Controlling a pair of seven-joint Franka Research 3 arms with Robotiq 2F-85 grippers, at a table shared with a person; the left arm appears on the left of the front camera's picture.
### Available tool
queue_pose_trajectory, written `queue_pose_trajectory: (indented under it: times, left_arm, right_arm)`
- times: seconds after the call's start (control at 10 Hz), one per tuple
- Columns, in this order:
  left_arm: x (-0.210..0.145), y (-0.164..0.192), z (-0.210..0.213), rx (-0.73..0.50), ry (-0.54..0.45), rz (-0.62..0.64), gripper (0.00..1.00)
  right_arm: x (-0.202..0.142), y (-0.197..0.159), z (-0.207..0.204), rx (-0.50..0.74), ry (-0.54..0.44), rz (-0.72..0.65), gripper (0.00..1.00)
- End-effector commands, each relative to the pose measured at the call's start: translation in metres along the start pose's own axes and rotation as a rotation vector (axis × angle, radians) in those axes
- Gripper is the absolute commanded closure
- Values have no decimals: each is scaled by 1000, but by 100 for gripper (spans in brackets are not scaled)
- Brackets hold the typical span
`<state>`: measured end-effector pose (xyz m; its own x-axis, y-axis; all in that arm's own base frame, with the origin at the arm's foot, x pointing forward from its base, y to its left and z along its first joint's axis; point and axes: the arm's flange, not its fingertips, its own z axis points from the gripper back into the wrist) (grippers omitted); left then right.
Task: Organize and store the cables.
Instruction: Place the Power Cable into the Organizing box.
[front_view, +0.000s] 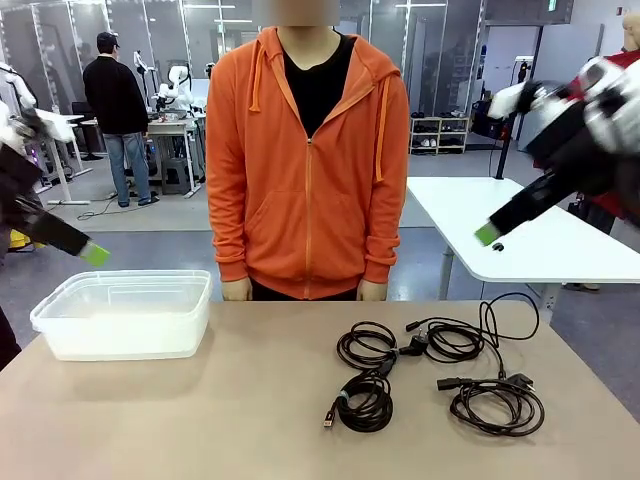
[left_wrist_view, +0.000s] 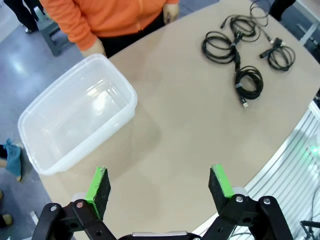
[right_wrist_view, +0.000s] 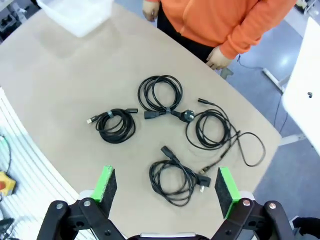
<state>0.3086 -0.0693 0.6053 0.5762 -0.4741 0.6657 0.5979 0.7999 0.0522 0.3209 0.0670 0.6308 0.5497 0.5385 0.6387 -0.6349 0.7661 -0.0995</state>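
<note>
Several black cables lie coiled on the right half of the tan table: one coil (front_view: 366, 345) mid-table, a tighter bundle (front_view: 365, 403) in front of it, a looser one (front_view: 455, 340) with a trailing loop, and another (front_view: 497, 405) nearest the right front. My left gripper (front_view: 90, 250) hangs open above the table's left end; from the left wrist view (left_wrist_view: 160, 177) the cables (left_wrist_view: 249, 82) lie far off. High at the right, my right gripper (front_view: 490, 232) is open too, and it (right_wrist_view: 165, 175) looks down at a slant on the coils (right_wrist_view: 116, 125). Nothing is held.
A clear plastic tub (front_view: 60, 300) (left_wrist_view: 127, 92) stands at the table's left, below my left gripper. A person in an orange hoodie (front_view: 305, 160) stands at the far edge, hands hanging by the table. A white table (front_view: 540, 240) is behind at right.
</note>
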Motion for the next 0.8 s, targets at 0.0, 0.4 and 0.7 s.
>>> queue_pose_trajectory:
  times: [0.0, 0.4, 0.7]
  left_arm:
    - [-27, 14, 22, -31, 13, -62, 0]
    - [-78, 49, 85, -63, -95, -59, 0]
    - [-90, 56, 106, 30, -97, -10, 0]
  right_arm:
    - [-26, -23, 31, 24, -46, 34, 0]
    - [-89, -52, 84, 59, -96, 88, 0]
    - [-126, -63, 88, 47, -100, 21, 0]
